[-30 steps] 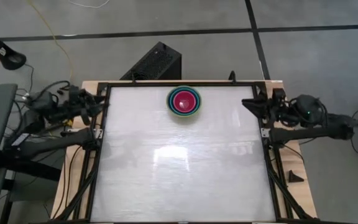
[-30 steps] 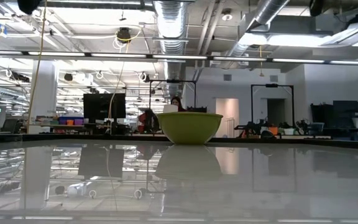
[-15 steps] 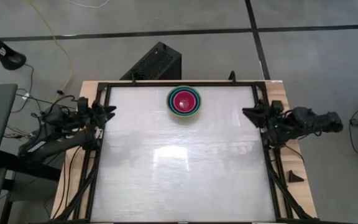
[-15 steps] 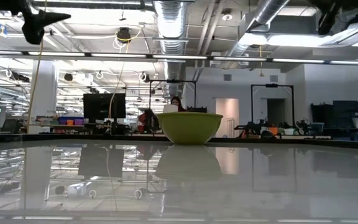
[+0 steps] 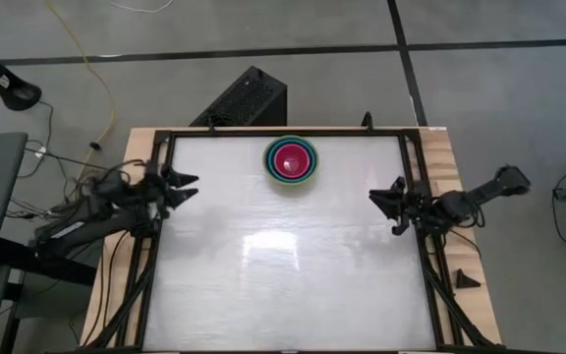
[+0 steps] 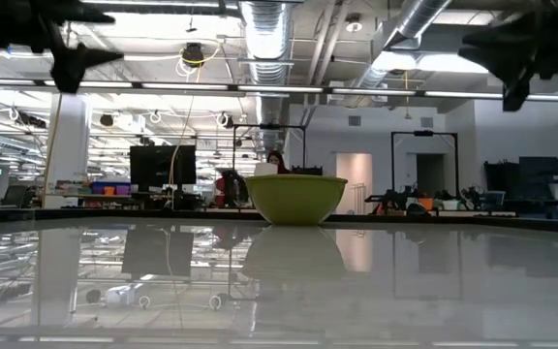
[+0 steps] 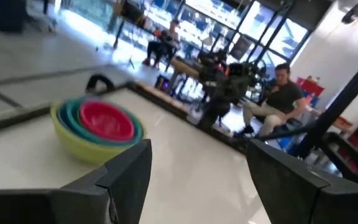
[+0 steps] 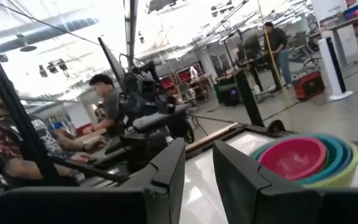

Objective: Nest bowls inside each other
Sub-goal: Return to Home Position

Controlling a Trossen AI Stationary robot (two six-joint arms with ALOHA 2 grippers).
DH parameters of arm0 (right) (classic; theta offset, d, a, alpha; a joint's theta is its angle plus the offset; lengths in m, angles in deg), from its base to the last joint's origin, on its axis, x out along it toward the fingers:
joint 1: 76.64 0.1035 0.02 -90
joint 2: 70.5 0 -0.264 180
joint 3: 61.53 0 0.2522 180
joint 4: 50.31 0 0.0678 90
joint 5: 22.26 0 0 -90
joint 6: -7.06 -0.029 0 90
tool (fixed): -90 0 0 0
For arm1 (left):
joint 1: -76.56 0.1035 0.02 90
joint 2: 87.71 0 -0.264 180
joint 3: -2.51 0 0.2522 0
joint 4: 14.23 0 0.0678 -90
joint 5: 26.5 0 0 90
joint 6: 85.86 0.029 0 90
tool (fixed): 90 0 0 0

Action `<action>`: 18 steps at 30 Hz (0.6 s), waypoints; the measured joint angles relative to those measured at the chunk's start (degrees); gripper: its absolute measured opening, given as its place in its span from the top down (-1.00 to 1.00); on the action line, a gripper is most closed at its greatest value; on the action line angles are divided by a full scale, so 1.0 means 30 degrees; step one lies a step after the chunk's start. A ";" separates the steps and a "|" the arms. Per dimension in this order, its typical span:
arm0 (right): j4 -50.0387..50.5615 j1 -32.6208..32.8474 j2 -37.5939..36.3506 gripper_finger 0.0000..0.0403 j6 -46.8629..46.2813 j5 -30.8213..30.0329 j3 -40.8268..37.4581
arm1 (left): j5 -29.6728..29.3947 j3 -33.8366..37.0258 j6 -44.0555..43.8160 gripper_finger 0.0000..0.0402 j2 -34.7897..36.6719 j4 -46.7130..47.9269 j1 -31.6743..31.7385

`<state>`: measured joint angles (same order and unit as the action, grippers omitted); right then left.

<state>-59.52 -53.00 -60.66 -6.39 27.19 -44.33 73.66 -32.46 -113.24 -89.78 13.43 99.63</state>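
- Low view: the olive-green bowl (image 6: 295, 199) shows only its outer wall. The smaller bowls (image 5: 291, 158) nested in it are hidden below its rim.
- Low view: the left gripper (image 5: 193, 188) and right gripper (image 5: 386, 206) appear as dark shapes cut off by the top edge.
- Left wrist view: the bowl rims are blurred together, so five cannot be counted.
- Right wrist view: the stack's lower part is hidden behind a finger (image 8: 253, 186).
- Seated person (image 7: 279, 99): blurred.

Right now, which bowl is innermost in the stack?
The magenta-pink bowl: it sits at the centre, every other rim ringing it; the olive-green bowl is outermost.
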 joint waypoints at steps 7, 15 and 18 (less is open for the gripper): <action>-0.0291 0.1029 -0.0063 0.41 -0.0797 -0.0899 -0.0965 | 0.1010 0.4356 -0.2072 -0.24 0.0079 -0.6137 -0.0230; 0.4131 0.1502 -0.0043 0.41 -0.4373 -0.1129 -0.0965 | 0.0066 0.6864 -0.3013 -0.24 0.0074 -0.7763 -0.1621; 0.5902 0.1502 -0.0036 0.41 -0.6156 -0.1100 -0.0965 | -0.0594 0.6857 -0.2977 -0.24 0.0073 -0.6633 -0.2430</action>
<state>-41.82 -48.50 -60.76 -24.86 23.90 -47.23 71.87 -11.89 -122.17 -89.56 -6.47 92.34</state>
